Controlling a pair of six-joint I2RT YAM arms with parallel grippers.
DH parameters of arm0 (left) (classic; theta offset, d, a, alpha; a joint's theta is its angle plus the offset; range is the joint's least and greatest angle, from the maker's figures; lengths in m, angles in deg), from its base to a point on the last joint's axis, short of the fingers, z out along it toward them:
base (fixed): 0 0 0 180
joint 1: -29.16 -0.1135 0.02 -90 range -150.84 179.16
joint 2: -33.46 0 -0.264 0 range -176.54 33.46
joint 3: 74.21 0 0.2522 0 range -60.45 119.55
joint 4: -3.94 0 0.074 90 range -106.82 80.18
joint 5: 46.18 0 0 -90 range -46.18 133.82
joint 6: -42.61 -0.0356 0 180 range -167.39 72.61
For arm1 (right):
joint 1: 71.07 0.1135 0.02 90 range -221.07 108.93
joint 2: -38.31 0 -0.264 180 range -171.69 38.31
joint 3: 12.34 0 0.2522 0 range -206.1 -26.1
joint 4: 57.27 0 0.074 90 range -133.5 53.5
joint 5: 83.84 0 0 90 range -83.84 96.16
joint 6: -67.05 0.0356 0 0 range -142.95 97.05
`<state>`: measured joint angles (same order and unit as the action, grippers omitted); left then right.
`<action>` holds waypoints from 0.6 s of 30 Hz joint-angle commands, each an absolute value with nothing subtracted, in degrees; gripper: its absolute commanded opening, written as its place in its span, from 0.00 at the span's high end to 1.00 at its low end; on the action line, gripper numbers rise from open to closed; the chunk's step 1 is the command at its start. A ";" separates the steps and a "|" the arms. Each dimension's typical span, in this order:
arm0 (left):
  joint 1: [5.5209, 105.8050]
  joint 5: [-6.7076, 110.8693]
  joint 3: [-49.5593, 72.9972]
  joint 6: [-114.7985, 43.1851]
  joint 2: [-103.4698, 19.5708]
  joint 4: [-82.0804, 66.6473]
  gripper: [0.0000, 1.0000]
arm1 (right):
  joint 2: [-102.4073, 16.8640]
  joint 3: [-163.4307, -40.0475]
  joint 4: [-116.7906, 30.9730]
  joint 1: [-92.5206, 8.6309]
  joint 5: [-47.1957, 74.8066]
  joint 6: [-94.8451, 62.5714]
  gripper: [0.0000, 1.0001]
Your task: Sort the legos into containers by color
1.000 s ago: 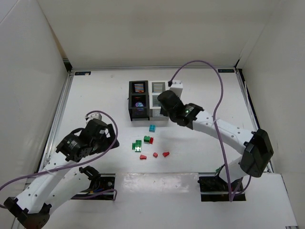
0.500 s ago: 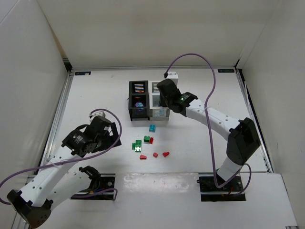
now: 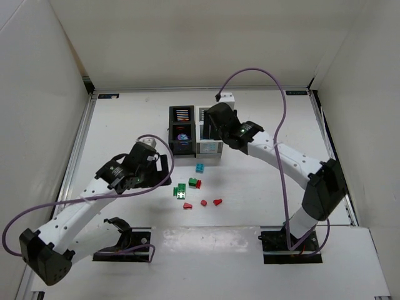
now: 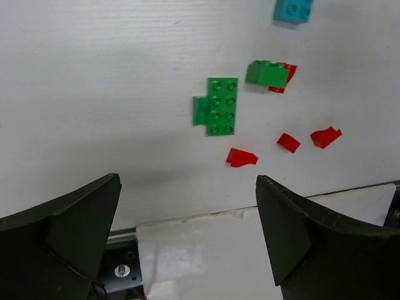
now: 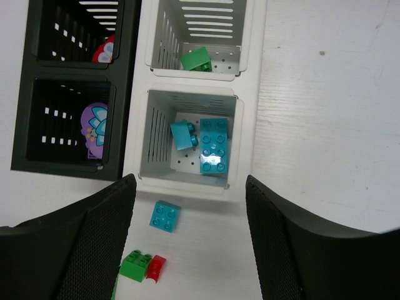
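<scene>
Our left claw [image 4: 187,190] hangs released, both fingers spread wide with nothing between them. Over the last second it has swung in from the 8 o'clock side of the table [image 3: 125,125] and now hovers at 9 o'clock of the loose pile. Ahead of it, at 12 o'clock in the wrist view, lies the green plate [image 4: 215,106]. At 1 o'clock a green brick [image 4: 267,73] touches a red piece [image 4: 282,80], and further out sits a lone teal brick [image 4: 294,9]. Towards 3 o'clock, three small red pieces [image 4: 242,157] lie apart from one another.

Our right claw [image 5: 190,187] is likewise released and empty. It has shifted only slightly, toward 12 o'clock, and sits above the white bin [image 5: 250,125]. Beneath it the near compartment holds two teal bricks [image 5: 214,147] and the far one holds a green block [image 5: 195,59]. The black bin [image 5: 25,94], at 9 o'clock, holds a purple flower piece [image 5: 97,128] and a red item [image 5: 105,50].

We judge the right arm's delivery finished and the left arm set to pick next. About seven pieces remain unsorted.
</scene>
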<state>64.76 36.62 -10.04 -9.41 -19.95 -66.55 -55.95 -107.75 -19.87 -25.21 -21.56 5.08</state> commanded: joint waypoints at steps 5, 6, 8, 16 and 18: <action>70.89 39.61 -4.74 -19.43 -32.18 -47.55 0.00 | -39.05 -97.13 -17.58 -25.28 -24.68 9.55 0.26; 71.69 38.82 -4.12 -20.48 -37.07 -46.83 0.00 | -37.90 -93.81 -16.79 -25.54 -25.56 9.92 0.26; 74.32 35.49 -2.01 -21.63 -40.44 -45.34 0.04 | -33.07 -91.86 -16.08 -25.46 -26.70 10.44 0.25; 74.78 28.79 2.39 -17.43 -59.42 -33.84 0.12 | -21.02 -82.19 -11.78 -27.56 -27.68 13.00 0.25; 74.95 26.43 2.57 -16.11 -61.02 -32.68 0.12 | -18.91 -81.39 -11.51 -28.79 -27.50 13.17 0.24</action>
